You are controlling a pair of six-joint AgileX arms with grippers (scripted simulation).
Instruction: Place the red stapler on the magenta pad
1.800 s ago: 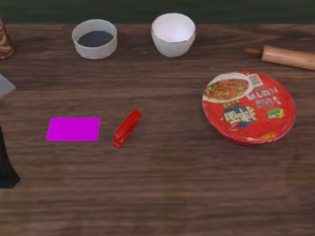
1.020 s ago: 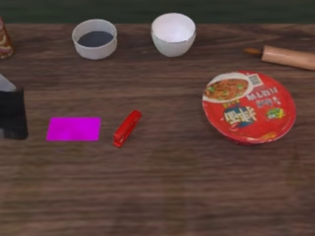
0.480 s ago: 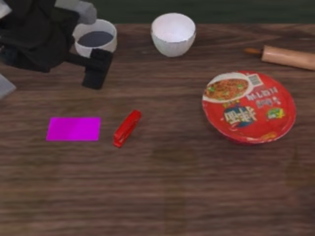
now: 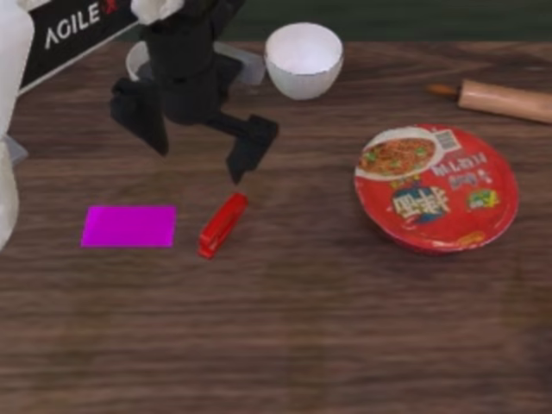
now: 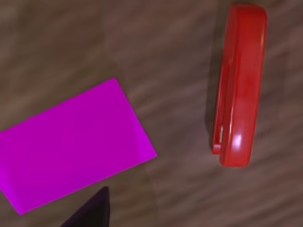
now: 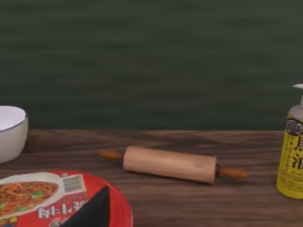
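The red stapler (image 4: 222, 225) lies slantwise on the wooden table, just right of the magenta pad (image 4: 129, 226) and apart from it. My left gripper (image 4: 198, 159) hangs open above the table, just behind the stapler and the pad, holding nothing. The left wrist view looks down on the stapler (image 5: 239, 85) and the pad (image 5: 71, 146), with one dark fingertip (image 5: 92, 213) at the picture's edge. My right arm is outside the top view. Its wrist view shows a single dark fingertip (image 6: 92, 210) at the bottom edge, over the noodle bowl's rim.
A big red noodle bowl (image 4: 435, 187) stands at the right, with a rolling pin (image 4: 503, 99) behind it. A white bowl (image 4: 303, 59) sits at the back. A second bowl (image 4: 134, 60) is mostly hidden by my left arm. A yellow bottle (image 6: 293, 156) stands to the right of the rolling pin.
My left arm has swung in from the table's left edge and across to the spot behind the stapler. The stapler and the pad have not moved.
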